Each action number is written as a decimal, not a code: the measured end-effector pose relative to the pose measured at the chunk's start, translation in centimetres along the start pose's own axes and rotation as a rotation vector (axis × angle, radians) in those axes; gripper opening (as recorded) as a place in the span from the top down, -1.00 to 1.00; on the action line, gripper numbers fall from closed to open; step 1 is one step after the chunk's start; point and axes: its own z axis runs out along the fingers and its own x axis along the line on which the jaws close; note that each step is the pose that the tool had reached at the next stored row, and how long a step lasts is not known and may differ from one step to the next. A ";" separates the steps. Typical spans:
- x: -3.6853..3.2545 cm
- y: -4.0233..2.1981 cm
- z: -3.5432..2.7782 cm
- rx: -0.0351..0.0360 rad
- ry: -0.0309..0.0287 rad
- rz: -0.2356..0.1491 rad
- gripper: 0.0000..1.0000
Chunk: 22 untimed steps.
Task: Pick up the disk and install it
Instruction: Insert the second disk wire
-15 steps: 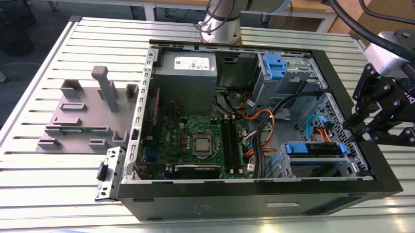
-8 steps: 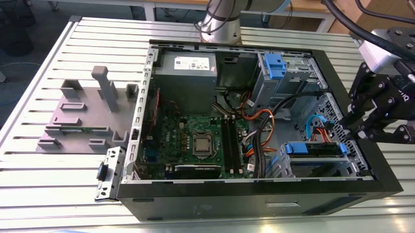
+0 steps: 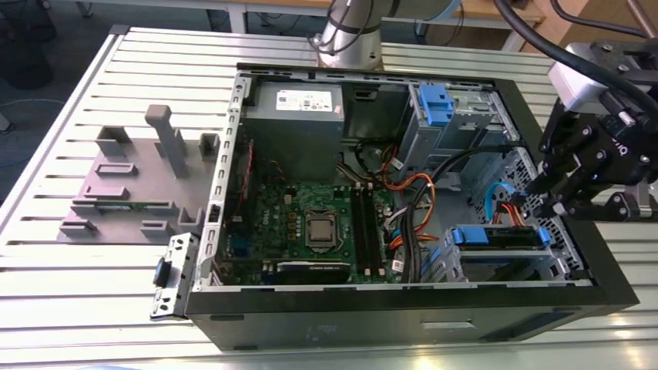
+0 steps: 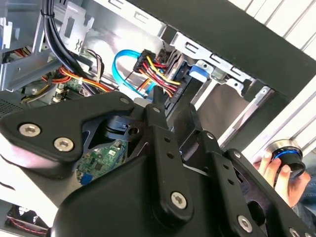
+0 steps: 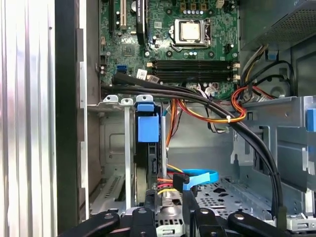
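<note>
Black metal gripper (image 3: 550,206) — fingers spread, holding nothing — hovers just beside the blue-bracketed disk (image 3: 498,236) seated in its bay.

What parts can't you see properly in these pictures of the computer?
- Disk: in the first wrist view it stands edge-on in its bay; the label is hidden.
- Gripper: in the second wrist view its own black body covers the case floor.
- Hand: cut off by the frame edge.

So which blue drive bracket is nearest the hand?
The blue plastic bracket in the lower bay beside the hand; the other blue bracket sits near the grey power supply.
</note>
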 end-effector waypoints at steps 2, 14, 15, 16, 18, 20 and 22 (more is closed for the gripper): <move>-0.10 0.29 0.13 0.0000 0.0001 0.000 0.29; -0.31 0.32 -0.60 -0.0001 -0.0031 0.000 0.29; -0.35 0.37 -0.57 -0.0001 -0.0030 0.000 0.29; -0.39 0.44 -0.50 -0.0001 -0.0029 0.000 0.29; -0.55 0.55 -0.26 -0.0001 -0.0029 0.000 0.29; -0.76 0.59 0.04 -0.0001 -0.0027 0.000 0.29; -0.78 0.65 0.40 -0.0001 -0.0030 0.000 0.29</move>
